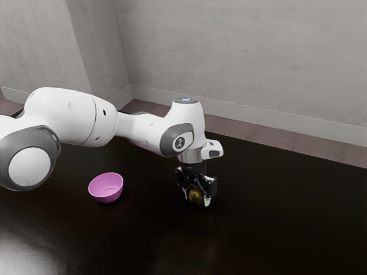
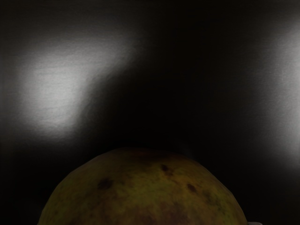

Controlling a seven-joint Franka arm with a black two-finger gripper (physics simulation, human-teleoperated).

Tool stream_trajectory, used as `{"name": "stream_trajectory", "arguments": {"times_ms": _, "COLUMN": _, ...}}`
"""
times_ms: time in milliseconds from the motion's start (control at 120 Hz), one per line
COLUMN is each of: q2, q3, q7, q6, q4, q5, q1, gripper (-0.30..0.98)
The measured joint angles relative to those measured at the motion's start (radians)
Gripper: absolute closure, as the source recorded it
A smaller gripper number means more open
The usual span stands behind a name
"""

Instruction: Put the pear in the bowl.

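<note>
Pear (image 1: 196, 197) sits just right of centre, a little below the middle of the exterior view, clamped between the two fingers of the black gripper (image 1: 198, 201), with one on either side of the fruit. In the wrist view its speckled, rounded skin bulges close under the hand. Whether it hangs free of the dark tabletop (image 1: 269, 229) or rests on it I cannot tell; the gap, if any, is lost in the black.

The pink bowl (image 1: 106, 198) stands left of centre in the lower half of the exterior view, well apart from the pear, with its hollow facing up and no fruit in it.

I judge the step in hand to be the lift and carry, with the grasp made and the placing not yet done. The hold should stay firm and steady, since a smooth, rounded fruit may roll or slip if pinched off its widest part. It would be best to raise it straight up first, until its underside clears the bowl's rim, then travel toward the exterior view's left without a jerk. Over the middle of the hollow, stop, lower gently and release low; letting go near the rim could tip the bowl or send the pear outside.
</note>
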Motion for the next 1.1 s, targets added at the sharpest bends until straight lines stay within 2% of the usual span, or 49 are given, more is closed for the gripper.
{"name": "stream_trajectory", "arguments": {"times_ms": 258, "q2": -0.003, "q3": 0.003, "q7": -0.002, "q6": -0.001, "q4": 0.000, "q5": 0.003, "q1": -0.001, "gripper": 0.30}}
{"name": "stream_trajectory", "arguments": {"times_ms": 458, "q2": -0.016, "q3": 0.002, "q7": -0.007, "q6": -0.006, "q4": 0.000, "q5": 0.006, "q1": 0.000, "gripper": 0.32}}
{"name": "stream_trajectory", "arguments": {"times_ms": 633, "q2": -0.086, "q3": 0.002, "q7": -0.011, "q6": -0.026, "q4": -0.010, "q5": 0.011, "q1": 0.020, "gripper": 0.35}}
{"name": "stream_trajectory", "arguments": {"times_ms": 808, "q2": -0.195, "q3": -0.003, "q7": -0.005, "q6": -0.073, "q4": -0.054, "q5": 0.017, "q1": 0.104, "gripper": 0.37}}
{"name": "stream_trajectory", "arguments": {"times_ms": 1100, "q2": -0.216, "q3": 0.000, "q7": 0.053, "q6": -0.157, "q4": -0.054, "q5": 0.041, "q1": 0.287, "gripper": 0.37}}
